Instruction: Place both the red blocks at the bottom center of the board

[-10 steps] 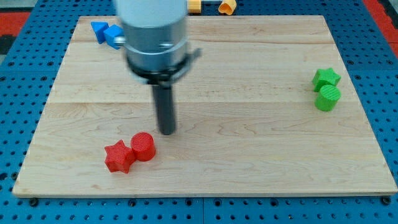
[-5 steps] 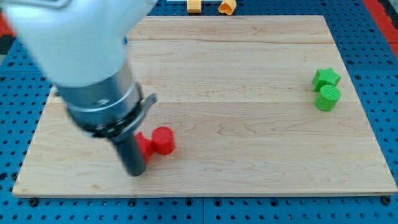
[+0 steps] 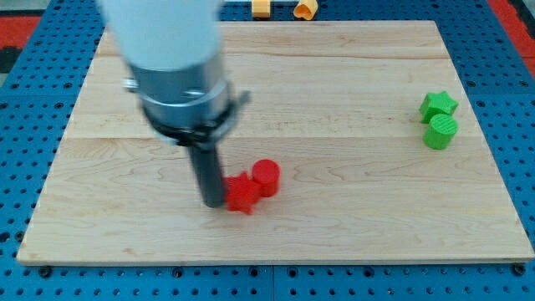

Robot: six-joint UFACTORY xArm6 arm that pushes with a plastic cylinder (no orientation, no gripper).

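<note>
A red star block (image 3: 243,195) and a red cylinder (image 3: 266,176) lie touching on the wooden board (image 3: 351,209), a little left of the bottom centre. The cylinder is up and to the right of the star. My tip (image 3: 211,203) rests on the board right against the star's left side. The arm's grey body hides the board's upper left.
A green star block (image 3: 438,105) and a green cylinder (image 3: 440,132) sit together near the board's right edge. Two orange blocks (image 3: 262,7) (image 3: 304,9) lie beyond the board's top edge.
My tip went down to the left of the red blocks, then swept right. The red star and cylinder slid right, toward the bottom centre. The green blocks did not move.
</note>
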